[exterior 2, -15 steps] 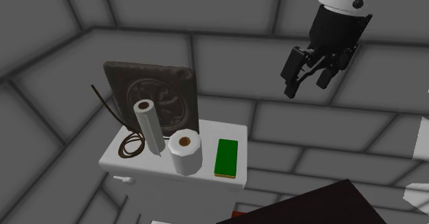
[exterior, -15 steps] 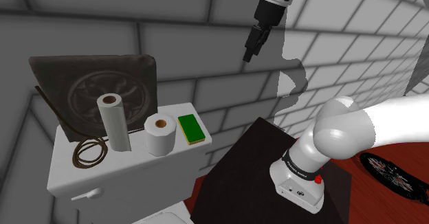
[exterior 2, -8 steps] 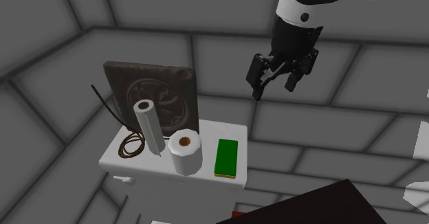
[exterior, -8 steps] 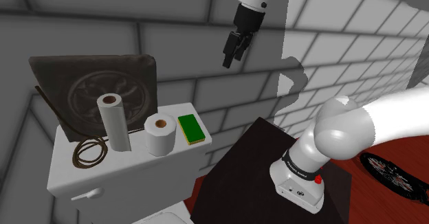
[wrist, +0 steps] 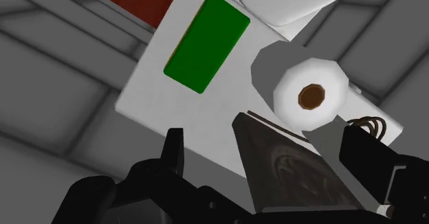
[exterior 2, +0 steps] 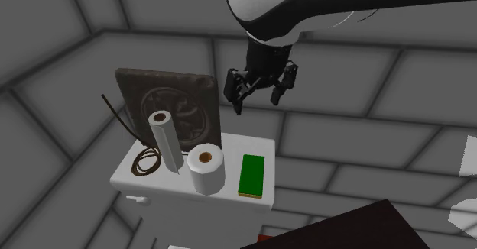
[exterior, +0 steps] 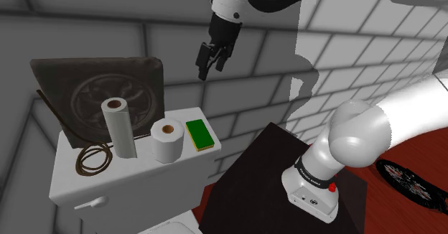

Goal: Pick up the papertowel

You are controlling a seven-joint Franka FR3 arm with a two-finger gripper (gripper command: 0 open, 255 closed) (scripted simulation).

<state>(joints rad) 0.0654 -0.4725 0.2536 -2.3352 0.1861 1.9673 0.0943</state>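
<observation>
The approach was under way: the black two-finger gripper (exterior: 208, 62) hung high, fingers apart and empty. The tall white paper-towel roll (exterior: 119, 128) stood on the white cistern lid (exterior: 136, 165), at the gripper's eight o'clock in the shoulder view. Next, by my judgement, it had to travel that way, descend and straddle the dark square panel behind the roll. Half a second earlier the gripper had been further toward three o'clock; the roll had stayed put.

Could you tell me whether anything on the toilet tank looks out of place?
Nothing is toppled: the paper towel and toilet roll stand upright, the green sponge lies flat. Unusual there are the coiled cord beside the paper towel and the dark square panel leaning against the wall.
</observation>
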